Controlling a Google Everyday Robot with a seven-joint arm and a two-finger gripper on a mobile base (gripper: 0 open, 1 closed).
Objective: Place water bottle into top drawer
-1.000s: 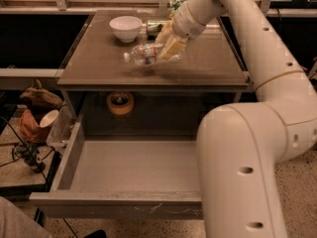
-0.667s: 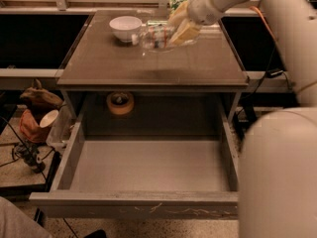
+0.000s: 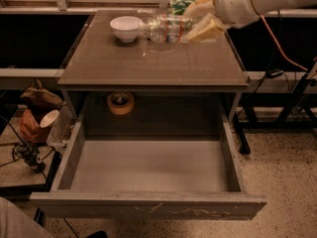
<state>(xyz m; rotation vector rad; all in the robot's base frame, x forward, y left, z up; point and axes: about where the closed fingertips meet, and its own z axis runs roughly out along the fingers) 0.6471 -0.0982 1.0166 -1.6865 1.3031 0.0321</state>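
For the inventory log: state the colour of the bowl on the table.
White bowl, camera view; the gripper holds the water bottle beside it.

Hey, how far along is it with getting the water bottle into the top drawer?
Done: the top drawer stands open, and the gripper is shut on the water bottle. In hand: the bottle hangs sideways above the back of the table, beside the white bowl. Left: bring it forward and down into the drawer, then release.
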